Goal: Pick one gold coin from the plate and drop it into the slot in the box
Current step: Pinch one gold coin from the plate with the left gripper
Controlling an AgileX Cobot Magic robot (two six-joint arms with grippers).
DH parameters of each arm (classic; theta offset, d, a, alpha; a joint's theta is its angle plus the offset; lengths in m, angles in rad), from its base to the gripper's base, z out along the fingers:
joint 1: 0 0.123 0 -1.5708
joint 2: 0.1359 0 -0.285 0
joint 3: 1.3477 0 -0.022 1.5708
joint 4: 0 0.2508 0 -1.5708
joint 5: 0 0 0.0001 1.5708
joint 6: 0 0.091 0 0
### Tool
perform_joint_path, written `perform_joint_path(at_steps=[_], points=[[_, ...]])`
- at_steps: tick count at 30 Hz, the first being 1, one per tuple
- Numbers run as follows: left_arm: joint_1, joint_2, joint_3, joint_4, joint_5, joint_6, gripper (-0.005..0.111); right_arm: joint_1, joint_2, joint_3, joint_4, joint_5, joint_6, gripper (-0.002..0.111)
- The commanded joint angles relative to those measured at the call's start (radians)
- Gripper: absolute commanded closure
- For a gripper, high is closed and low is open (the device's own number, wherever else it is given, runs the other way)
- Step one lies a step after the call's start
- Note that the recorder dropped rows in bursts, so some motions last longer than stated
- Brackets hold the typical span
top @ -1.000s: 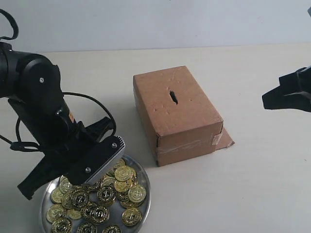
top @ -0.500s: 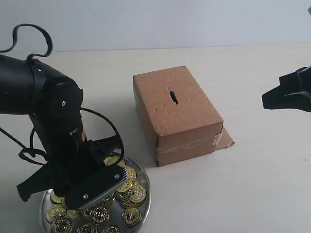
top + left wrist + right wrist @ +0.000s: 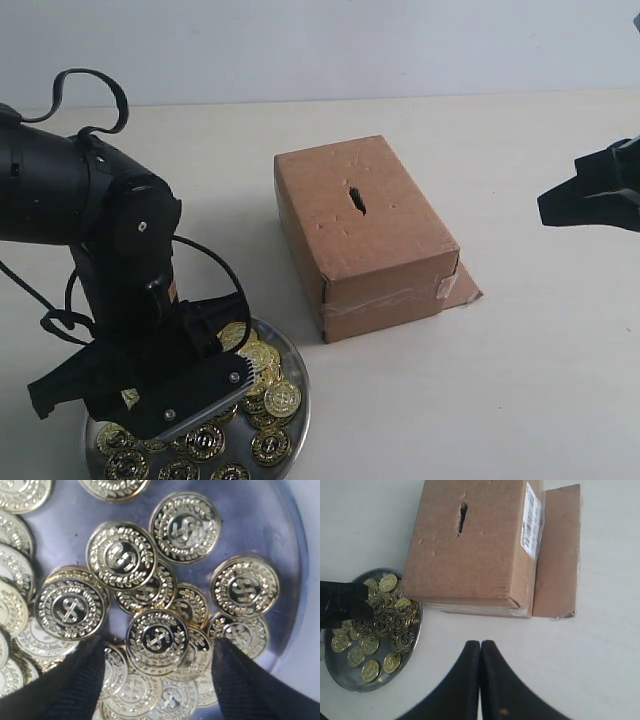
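Left tool hangs low over the plate, released, its two dark fingers spread wide with nothing held. Dead centre between them sits the top coin, lying flat and riding on a heap of neighbouring coins that poke out from under it right by each fingertip.

That's the trouble spot, I'd say. Close from here and the fingers may bite a lower coin along with the target. Or they may meet only the thin edge of a flat disc and squirt it out sideways. It's shiny metal on shiny metal, so a slip looks likely. The plate's low rim runs just outside one finger, so a nudged coin could hop onto the surface.

The box stands well apart from this tool, between it and the right tool. That one hangs clenched and empty near the box. The slot on top is narrow and ragged. A coin gripped crooked could catch its lip and end up lying on the cardboard instead.
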Motion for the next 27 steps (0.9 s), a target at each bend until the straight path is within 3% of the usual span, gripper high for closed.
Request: perform_joint_path(at_steps=[1,27], points=[[-0.005,0.005,-0.002,-0.001,0.009,-0.005,0.053,-0.005,-0.006,-0.009,0.009,0.006,-0.01,0.108],[-0.034,0.044,0.025,0.002,-0.036,0.003,0.054,-0.005,-0.006,-0.009,0.009,0.008,-0.01,0.108]])
